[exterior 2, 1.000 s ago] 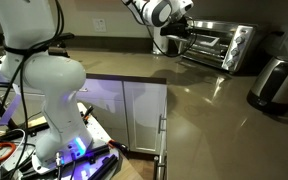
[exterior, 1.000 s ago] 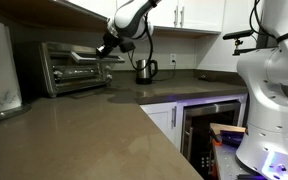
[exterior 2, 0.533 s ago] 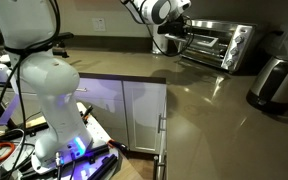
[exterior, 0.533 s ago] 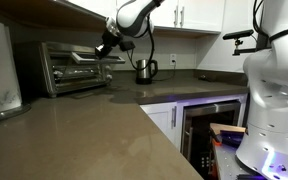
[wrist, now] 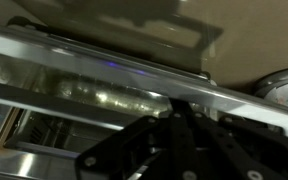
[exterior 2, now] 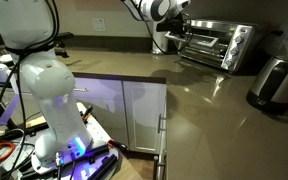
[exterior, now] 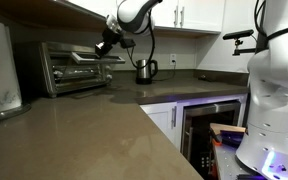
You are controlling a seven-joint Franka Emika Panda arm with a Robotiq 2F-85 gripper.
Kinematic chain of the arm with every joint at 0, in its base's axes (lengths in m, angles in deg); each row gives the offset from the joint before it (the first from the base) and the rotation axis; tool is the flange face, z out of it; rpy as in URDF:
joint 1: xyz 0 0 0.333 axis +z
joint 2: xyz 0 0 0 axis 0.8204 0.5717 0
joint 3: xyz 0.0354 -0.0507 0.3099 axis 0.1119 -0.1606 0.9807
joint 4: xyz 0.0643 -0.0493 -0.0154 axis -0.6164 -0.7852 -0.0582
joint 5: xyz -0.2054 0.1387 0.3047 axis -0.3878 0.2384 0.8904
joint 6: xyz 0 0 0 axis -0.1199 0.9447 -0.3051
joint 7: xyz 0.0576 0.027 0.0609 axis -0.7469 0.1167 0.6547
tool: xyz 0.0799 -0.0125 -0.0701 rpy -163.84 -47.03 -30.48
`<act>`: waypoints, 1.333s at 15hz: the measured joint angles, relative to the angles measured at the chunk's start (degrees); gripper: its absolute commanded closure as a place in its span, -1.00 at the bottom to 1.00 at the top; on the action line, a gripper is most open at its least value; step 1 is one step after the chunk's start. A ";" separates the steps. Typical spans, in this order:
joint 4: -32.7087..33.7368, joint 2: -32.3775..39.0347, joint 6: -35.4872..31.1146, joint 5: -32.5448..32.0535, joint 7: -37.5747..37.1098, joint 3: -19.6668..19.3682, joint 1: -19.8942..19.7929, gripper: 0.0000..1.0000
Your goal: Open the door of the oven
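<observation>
I found the small boxy stainless-steel toaster oven [exterior: 64,70] at rear of the grey counter [exterior: 94,130], its silver-framed glass door [exterior: 96,58] seemingly tilted part-open. Black claw [exterior: 106,46] sat at door's top edge, fingers pressed together, prob. to drag it down rather than pinch

Dim kitchen, violet glow, blurry wrist view

Oven [exterior: 52,68]: small steel box, set on counter [exterior: 104,130] against the wall; racks are seen inside. Door [exterior: 92,59]: glass in silver frame, tilted outward at top, partly open.
</observation>
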 measured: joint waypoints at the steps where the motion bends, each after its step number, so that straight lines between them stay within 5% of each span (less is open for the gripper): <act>1: -0.01 -0.04 0.20 0.00 0.00 0.49 -0.46 1.00; 20: -1.35 -1.64 4.37 -0.01 0.00 2.54 -2.00 1.00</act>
